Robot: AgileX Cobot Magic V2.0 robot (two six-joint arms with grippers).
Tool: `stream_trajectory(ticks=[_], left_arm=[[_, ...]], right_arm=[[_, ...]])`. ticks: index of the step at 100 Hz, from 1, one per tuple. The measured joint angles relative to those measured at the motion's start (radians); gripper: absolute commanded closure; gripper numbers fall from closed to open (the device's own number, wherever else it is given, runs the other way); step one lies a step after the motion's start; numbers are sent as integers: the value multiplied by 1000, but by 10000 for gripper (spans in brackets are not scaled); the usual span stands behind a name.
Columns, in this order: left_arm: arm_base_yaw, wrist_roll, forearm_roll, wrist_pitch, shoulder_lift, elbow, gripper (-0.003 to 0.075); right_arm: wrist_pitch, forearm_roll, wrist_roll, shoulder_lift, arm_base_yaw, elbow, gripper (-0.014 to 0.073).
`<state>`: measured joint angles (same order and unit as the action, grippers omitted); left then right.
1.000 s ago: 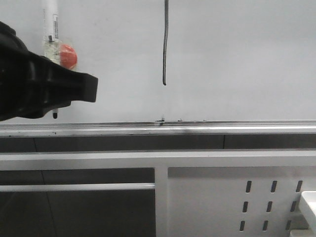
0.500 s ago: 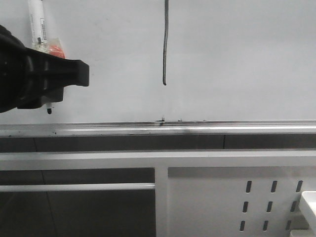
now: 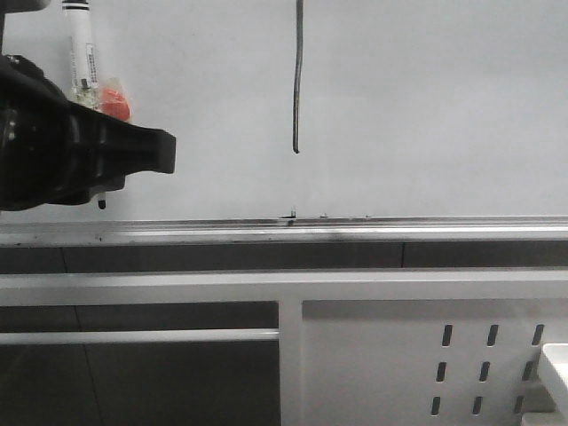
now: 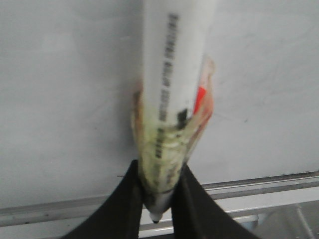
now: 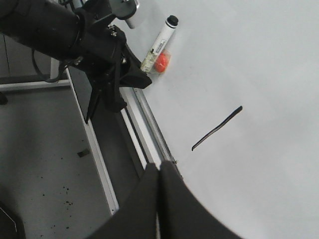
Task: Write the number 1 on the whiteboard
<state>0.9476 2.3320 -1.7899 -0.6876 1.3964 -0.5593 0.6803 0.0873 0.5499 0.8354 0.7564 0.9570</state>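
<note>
Nearest, off from the whiteboard [image 5: 259,59]: right gripper [image 5: 158,172], fingers pressed together, holding nothing. Closer to the board, over its rail [image 3: 355,232]: left gripper [image 4: 158,201] clamped on a white marker [image 3: 82,49], tip down, apparently clear of the surface. On the board itself: the number 1 [image 3: 297,75], long axis vertical, hooked at the foot, well to the right of that marker. Stroke seemingly complete. No containers visible.
</note>
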Motion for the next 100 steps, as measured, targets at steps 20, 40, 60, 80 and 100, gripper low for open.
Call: stream_trajectory(ticks=[20, 40, 60, 80, 100], left_arm=[[0, 2, 0, -6, 3, -8, 740], [0, 2, 0, -8, 4, -10, 740], [0, 2, 0, -8, 4, -10, 740], [0, 2, 0, -10, 4, -10, 740], [0, 2, 0, -12, 4, -10, 740]], right_arm=[[2, 0, 0, 0, 0, 0, 663], [7, 0, 0, 0, 0, 0, 663], [8, 0, 0, 0, 0, -2, 663], [8, 0, 0, 0, 0, -2, 663], [8, 2, 0, 0, 0, -2, 663]])
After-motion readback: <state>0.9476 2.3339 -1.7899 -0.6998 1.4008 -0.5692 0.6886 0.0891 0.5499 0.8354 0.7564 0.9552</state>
